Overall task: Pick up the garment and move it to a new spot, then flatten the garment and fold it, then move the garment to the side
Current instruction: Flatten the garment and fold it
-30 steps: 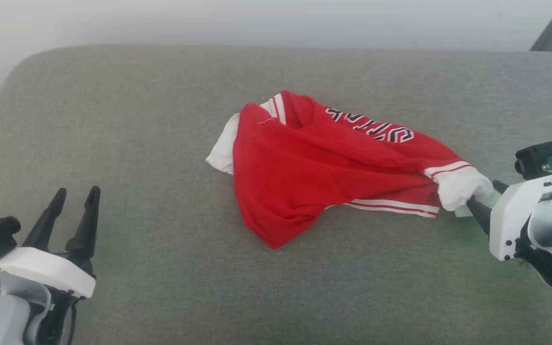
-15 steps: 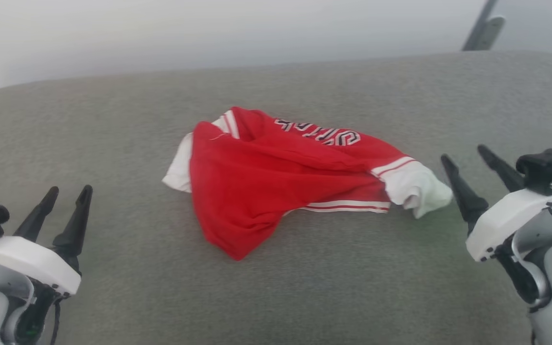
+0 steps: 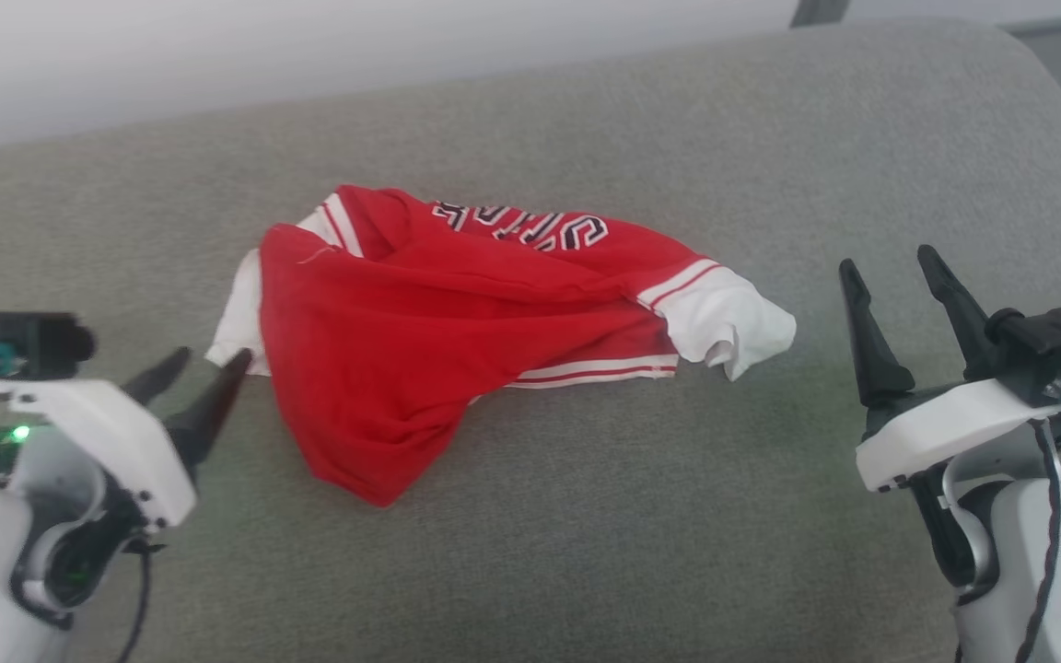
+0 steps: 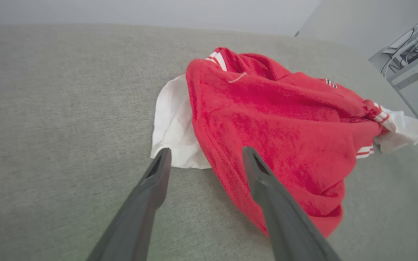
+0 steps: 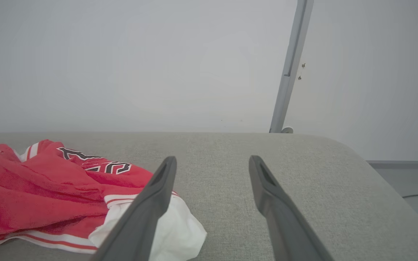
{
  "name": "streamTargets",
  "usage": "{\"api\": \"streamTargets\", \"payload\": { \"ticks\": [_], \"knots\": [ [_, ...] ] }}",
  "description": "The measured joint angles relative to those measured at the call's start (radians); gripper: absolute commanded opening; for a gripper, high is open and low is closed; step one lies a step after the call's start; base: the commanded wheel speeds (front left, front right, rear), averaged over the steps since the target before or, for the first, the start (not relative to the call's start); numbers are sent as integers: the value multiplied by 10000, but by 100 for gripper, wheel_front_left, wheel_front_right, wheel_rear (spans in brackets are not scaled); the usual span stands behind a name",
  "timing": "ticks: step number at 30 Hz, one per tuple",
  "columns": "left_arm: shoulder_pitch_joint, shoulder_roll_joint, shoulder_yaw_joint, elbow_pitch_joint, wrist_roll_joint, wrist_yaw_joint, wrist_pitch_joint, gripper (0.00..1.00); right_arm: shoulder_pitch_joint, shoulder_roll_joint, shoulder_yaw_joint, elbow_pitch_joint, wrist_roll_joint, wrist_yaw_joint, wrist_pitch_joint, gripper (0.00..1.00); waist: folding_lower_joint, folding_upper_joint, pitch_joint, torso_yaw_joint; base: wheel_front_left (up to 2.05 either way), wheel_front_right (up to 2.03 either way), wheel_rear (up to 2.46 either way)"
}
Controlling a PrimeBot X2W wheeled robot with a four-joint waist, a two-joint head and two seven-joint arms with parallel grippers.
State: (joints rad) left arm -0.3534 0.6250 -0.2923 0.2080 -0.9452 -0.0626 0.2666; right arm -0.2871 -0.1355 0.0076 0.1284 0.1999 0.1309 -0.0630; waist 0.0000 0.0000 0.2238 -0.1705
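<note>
The garment [image 3: 420, 331], a red jersey with white sleeves and black-and-white lettering, lies crumpled on the grey padded surface [image 3: 586, 516]. My left gripper [image 3: 215, 357] is open at its left side, fingertips just short of the left white sleeve [image 3: 234, 318]. In the left wrist view the garment [image 4: 267, 119] lies right ahead of the left gripper [image 4: 206, 150], one finger over red cloth. My right gripper [image 3: 888, 260] stands open and empty, right of the other white sleeve [image 3: 733, 318] and apart from it. The right wrist view has the garment [image 5: 49, 185] at lower left of the right gripper [image 5: 212, 158].
The padded surface rounds off at its far right corner [image 3: 1037, 64], with floor beyond. A pale wall [image 5: 158, 65] and a grey metal post [image 5: 289, 72] stand behind it. Bare grey fabric lies in front of and to the right of the garment.
The camera has turned, shifting the whole picture left. My right gripper has drawn back from the right white sleeve, which now lies free. My left gripper has swung in toward the left sleeve.
</note>
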Motion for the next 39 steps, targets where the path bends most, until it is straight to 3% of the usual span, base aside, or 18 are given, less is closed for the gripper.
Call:
{"api": "streamTargets", "payload": {
  "ticks": [11, 17, 20, 29, 39],
  "knots": [
    [-130, 67, -966, -991, -38, 1417, 2581, 100, -51, 385, -50, 314, -174, -2, -267, 100, 0, 0, 574, -301, 0, 0, 0],
    [-324, -56, -1168, -876, -15, 1542, 2871, 100, -259, 506, 48, 545, -253, 0, -504, 100, 0, 0, 766, -369, 0, 0, 0],
    [-468, -65, -1283, -702, 35, 1358, 2895, 0, -296, 554, 92, 675, -251, 0, -631, 100, 0, 0, 765, -395, 0, 0, 0],
    [-651, -247, -1605, -851, 75, 938, 2892, 0, -353, 573, -215, 794, -418, 0, -924, 100, 0, 0, 513, -232, 0, 0, 0],
    [-209, -339, -2169, -2673, 46, 1198, 3488, 0, -242, 598, -408, 669, -629, 0, -759, 100, 0, 0, 38, -61, 0, 0, 0]
  ]
}}
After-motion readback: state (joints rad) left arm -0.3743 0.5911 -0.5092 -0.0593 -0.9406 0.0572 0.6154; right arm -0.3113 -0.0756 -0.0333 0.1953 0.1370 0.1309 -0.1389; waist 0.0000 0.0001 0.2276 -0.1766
